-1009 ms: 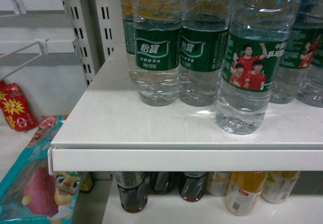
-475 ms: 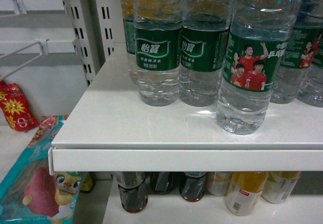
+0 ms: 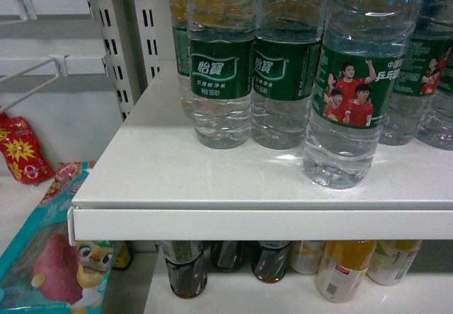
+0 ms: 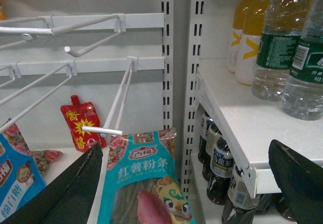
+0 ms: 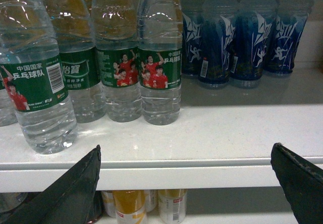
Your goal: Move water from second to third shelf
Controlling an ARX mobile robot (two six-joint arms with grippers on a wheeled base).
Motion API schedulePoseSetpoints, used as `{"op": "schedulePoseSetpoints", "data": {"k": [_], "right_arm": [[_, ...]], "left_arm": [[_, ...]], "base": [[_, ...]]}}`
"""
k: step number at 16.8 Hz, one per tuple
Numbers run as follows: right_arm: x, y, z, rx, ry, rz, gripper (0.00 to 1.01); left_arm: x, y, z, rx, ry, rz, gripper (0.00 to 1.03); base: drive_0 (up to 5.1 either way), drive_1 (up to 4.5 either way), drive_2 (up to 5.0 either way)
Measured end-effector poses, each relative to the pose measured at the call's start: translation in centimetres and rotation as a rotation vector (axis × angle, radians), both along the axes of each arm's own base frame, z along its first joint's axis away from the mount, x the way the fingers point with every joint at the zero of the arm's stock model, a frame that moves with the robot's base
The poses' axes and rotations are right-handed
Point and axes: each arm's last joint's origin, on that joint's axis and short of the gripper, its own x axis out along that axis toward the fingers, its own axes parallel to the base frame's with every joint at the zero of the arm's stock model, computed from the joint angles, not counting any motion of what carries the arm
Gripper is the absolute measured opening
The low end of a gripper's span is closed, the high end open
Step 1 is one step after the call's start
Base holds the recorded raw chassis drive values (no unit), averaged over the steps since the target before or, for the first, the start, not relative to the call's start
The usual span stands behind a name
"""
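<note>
1. The right gripper (image 5: 184, 183) is seen spread wide, with nothing held, in front of the white shelf (image 5: 227, 133).
2. The left gripper (image 4: 186, 183) is likewise spread and empty, beside the snack packet (image 4: 144, 183).
3. The water (image 3: 347, 88) is stood upright on that shelf, forward of its row, untouched.
4. Cola bottles (image 3: 185, 264) and yellow drink bottles (image 3: 343, 268) are shelved below.

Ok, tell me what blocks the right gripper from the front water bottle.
Nothing visible does. The right gripper is open and faces the shelf edge; the front water bottle stands ahead and to its left, nearer the edge than the other bottles, with bare shelf before it.
</note>
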Motion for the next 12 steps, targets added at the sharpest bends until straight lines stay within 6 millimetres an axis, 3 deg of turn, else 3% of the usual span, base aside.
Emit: {"op": "schedulePoseSetpoints", "data": {"k": [12], "right_arm": [[0.0,0.0,0.0,0.0,0.0,0.0,0.98]], "left_arm": [[0.0,0.0,0.0,0.0,0.0,0.0,0.98]], "base": [[0.1,0.07,0.1]]}}
